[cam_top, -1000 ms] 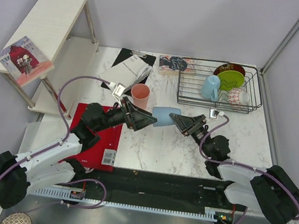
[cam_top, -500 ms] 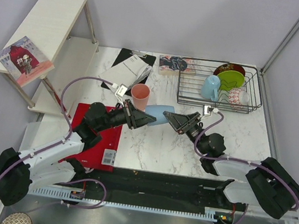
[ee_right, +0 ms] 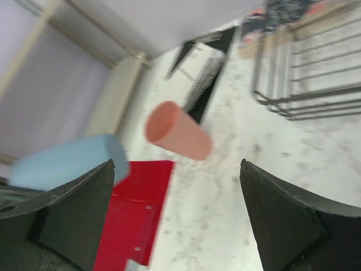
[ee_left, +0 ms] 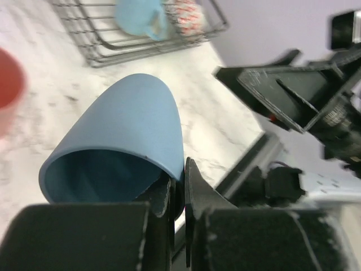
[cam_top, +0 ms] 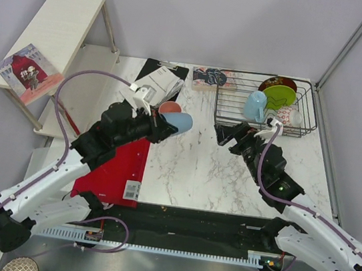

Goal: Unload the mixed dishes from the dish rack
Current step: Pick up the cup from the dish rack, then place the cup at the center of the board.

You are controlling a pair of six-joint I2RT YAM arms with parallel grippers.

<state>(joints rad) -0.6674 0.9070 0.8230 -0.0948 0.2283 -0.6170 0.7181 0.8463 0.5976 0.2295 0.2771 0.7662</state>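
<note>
Grip first: my left hand (ee_left: 179,182) is clamped tight on the rim of the grey-blue cup (ee_left: 127,127), one finger inside the mouth and the other outside the wall. The cup lies on its side in that pinch, mouth toward my wrist and base pointing away. From above, it hangs over the marble tabletop (cam_top: 189,170), outside the dish rack (cam_top: 263,128) and well to its left. It sits just in front of the pink cup (cam_top: 167,107) and partly hides it. That pink cup stands beside the black clipboard (cam_top: 156,78). The red board (cam_top: 111,173) lies under my left forearm.

My right hand (cam_top: 230,134) is spread wide with nothing between its fingers (ee_right: 73,214). It hovers over the tabletop near the rack's front left corner, facing my left hand.

Inside the rack, the light blue handled mug (cam_top: 254,105) sits toward the left. The lime-green plate (cam_top: 279,95) stands on edge, with the dark red plate (cam_top: 277,82) just behind it. The small patterned bowl (cam_top: 296,117) sits toward the right end.
</note>
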